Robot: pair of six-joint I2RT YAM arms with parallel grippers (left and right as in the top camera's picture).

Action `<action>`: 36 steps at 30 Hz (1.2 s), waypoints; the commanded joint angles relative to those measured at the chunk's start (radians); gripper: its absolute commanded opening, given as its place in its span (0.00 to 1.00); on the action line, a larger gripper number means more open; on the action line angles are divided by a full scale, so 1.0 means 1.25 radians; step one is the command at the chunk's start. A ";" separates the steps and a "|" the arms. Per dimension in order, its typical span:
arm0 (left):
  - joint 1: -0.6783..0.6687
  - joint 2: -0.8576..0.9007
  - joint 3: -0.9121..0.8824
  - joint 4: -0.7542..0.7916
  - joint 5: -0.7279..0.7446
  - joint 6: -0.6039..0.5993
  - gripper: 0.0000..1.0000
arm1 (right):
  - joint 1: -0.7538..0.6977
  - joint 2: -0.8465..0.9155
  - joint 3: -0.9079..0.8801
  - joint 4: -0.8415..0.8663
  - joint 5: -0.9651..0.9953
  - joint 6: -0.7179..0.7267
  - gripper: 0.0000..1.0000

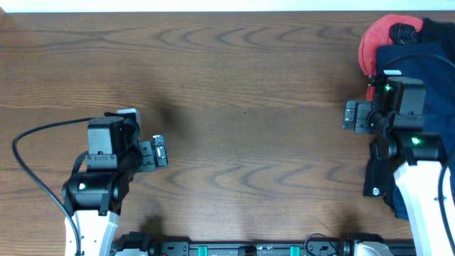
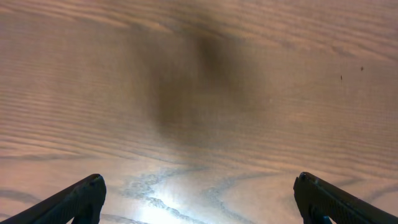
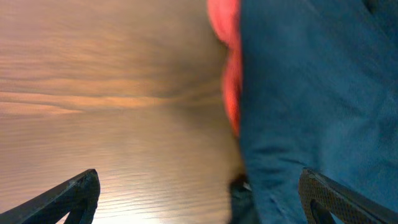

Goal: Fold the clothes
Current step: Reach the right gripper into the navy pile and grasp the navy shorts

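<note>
The clothes lie in a pile [image 1: 426, 64] at the table's right edge: navy blue fabric [image 1: 405, 60] on top, a red garment [image 1: 377, 39] at the back, a black one [image 1: 377, 181] toward the front. In the right wrist view the navy fabric [image 3: 311, 99] fills the right half, with red [image 3: 229, 56] beside it. My right gripper [image 1: 350, 115] [image 3: 199, 199] is open and empty, one finger over the navy fabric's edge, the other over bare wood. My left gripper [image 1: 160, 151] [image 2: 199, 199] is open and empty over bare wood at the left.
The wooden table [image 1: 242, 92] spans the whole view. A black cable [image 1: 32, 153] loops from the left arm over the table's left side. The arm bases and a rail [image 1: 242, 249] line the front edge.
</note>
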 commanded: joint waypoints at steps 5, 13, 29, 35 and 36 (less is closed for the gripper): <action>0.005 0.017 0.016 -0.003 0.018 -0.004 0.98 | -0.083 0.176 0.012 -0.044 0.168 0.055 0.96; 0.005 0.017 0.016 -0.002 0.018 -0.004 0.98 | -0.141 0.357 0.012 0.018 0.221 0.081 0.91; 0.005 0.019 0.016 -0.002 0.018 -0.004 0.98 | -0.145 0.417 0.013 0.058 0.269 0.117 0.31; 0.005 0.019 0.016 -0.002 0.018 -0.004 0.98 | -0.145 0.393 0.014 0.067 0.269 0.117 0.25; 0.005 0.019 0.016 -0.002 0.018 -0.004 0.98 | -0.145 0.387 0.016 0.067 0.269 0.117 0.25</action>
